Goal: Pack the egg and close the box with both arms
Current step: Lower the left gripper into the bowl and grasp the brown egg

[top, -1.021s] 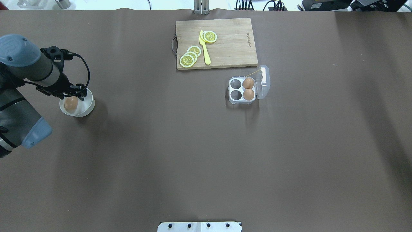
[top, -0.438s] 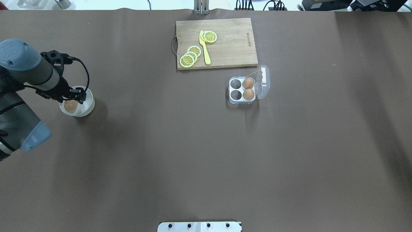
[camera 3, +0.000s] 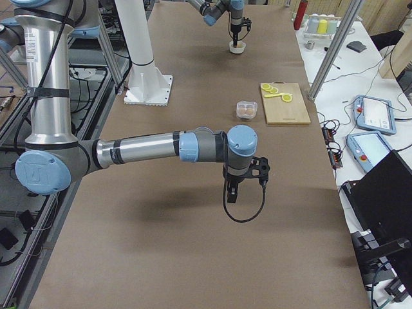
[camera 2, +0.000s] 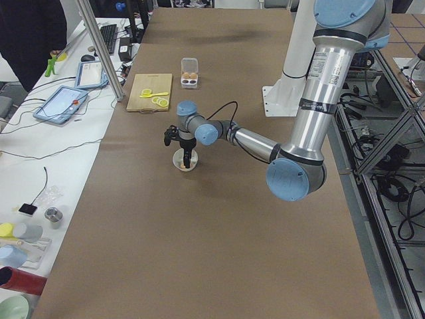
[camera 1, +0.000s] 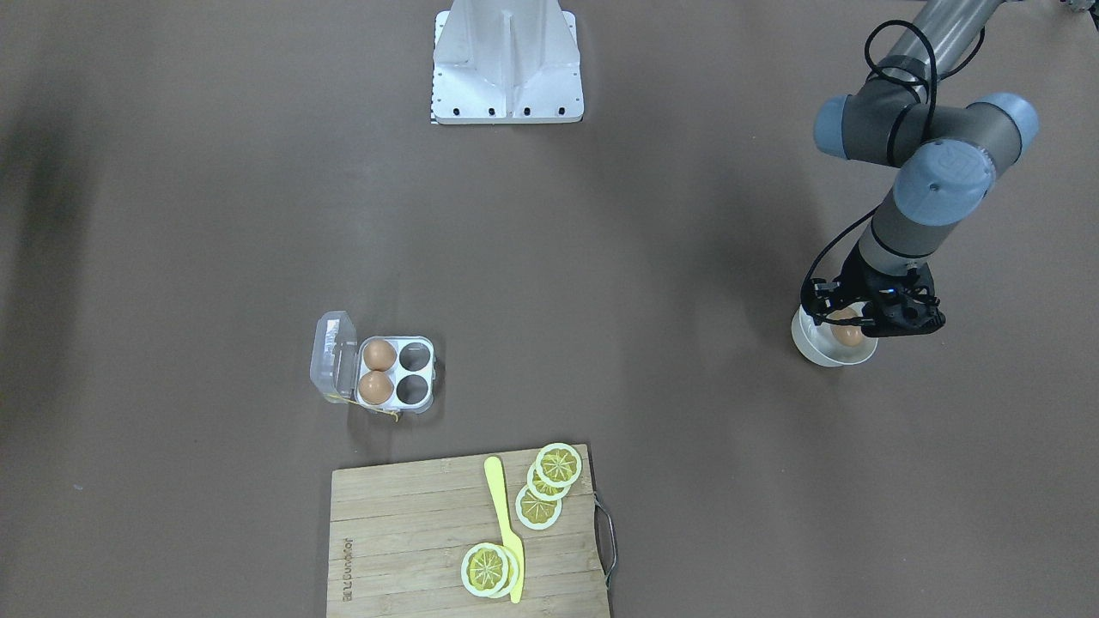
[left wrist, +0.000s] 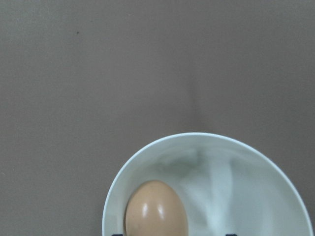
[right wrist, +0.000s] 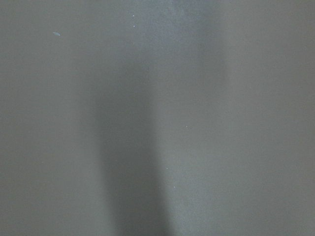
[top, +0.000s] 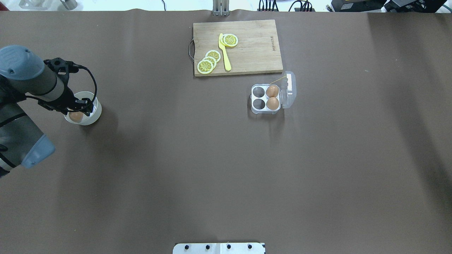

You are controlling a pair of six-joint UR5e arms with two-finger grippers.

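Note:
The egg [top: 76,115] is brown and lies in a round white bowl [top: 92,116] at the table's left side. It also shows in the left wrist view [left wrist: 156,209], against the bowl's left wall [left wrist: 256,196]. My left gripper [top: 78,111] is lowered into the bowl, open, with its jaws on either side of the egg and not closed on it. The box [top: 265,98] stands right of the table's middle with its clear lid [top: 289,90] folded open. It holds two brown eggs [top: 272,97], and its two left cells are empty. My right gripper [camera 3: 233,193] hangs above bare table; I cannot tell whether it is open or shut.
A wooden cutting board [top: 254,46] with lemon slices [top: 209,61] and a yellow knife [top: 225,53] lies just behind the box. The white robot base plate [top: 219,248] sits at the near table edge. Brown table surface lies between the bowl and the box.
My left gripper has come down further into the bowl over the egg. The bowl has shifted slightly to the left. The box and its eggs have not moved.

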